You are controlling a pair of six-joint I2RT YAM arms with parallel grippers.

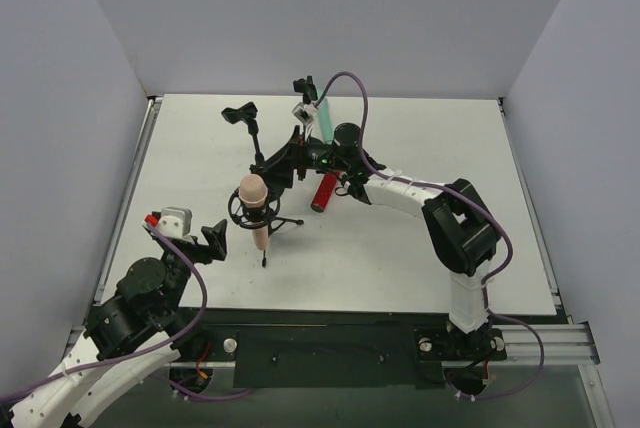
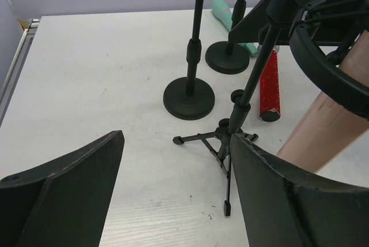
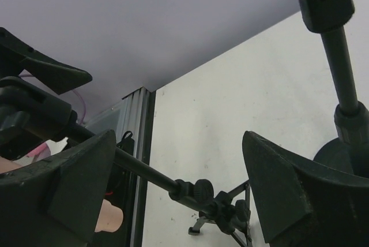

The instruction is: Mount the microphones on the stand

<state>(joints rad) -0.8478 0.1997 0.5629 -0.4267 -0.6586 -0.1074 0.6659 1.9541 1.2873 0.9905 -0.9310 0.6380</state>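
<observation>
The glittery red microphone [image 1: 325,191] lies loose near the middle of the table [image 1: 420,268], beside the tripod stand [image 1: 272,224] carrying the peach-pink microphone [image 1: 253,210]; the mint green microphone [image 1: 323,120] is toward the far edge. The right gripper [image 3: 179,143] and left gripper [image 2: 176,137] both gape empty, so the red one probably wants a mid-barrel pinch clear of the stand's legs. The table is white, enclosed by plain grey walls [image 1: 350,18].

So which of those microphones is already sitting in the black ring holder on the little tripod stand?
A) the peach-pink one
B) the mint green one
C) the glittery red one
A: the peach-pink stick microphone sits inside the black ring holder of the tripod stand, while the glittery red microphone with the silver mesh head lies loose on the white table.
</observation>
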